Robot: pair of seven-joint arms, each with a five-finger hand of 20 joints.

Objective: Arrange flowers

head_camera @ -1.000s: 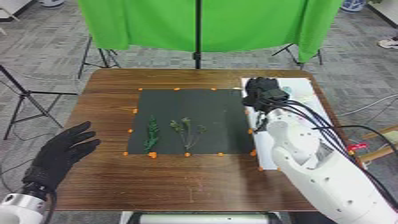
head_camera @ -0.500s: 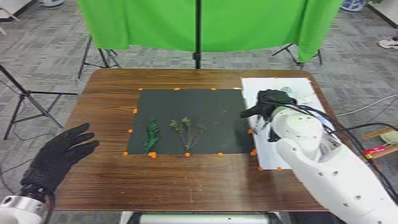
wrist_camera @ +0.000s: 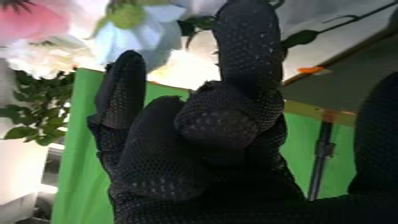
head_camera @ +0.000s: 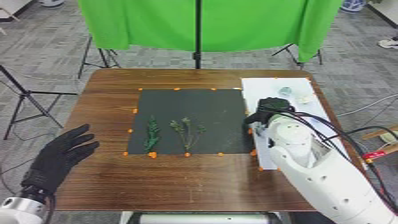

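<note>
The right hand (head_camera: 269,108) is right of centre in the head view, over the line where the dark mat (head_camera: 191,102) meets the white sheet (head_camera: 262,86); I cannot tell whether it is released, clenched or grasping something. The left hand (head_camera: 56,157), at the lower left, is released, its fingers loosely spread.

Two sprigs lie on the mat, left of and below the frame's centre, side by side and apart. One is the dark green sprig (head_camera: 152,134), narrow and feathery; the other is the branched sprig (head_camera: 187,134), duller, with thin stems fanning out to small tufts. Pale shapes (head_camera: 305,99) on the sheet, at the upper right, are too small to make out.

At the upper left of the right wrist view I count three flower colours: a pink bloom (wrist_camera: 28,22), a light blue bloom (wrist_camera: 133,42) with a green base, and creamy white petals (wrist_camera: 53,57). Green leaves (wrist_camera: 40,107) sit below them. One leafy stem (wrist_camera: 302,38) slants across the upper right.
</note>
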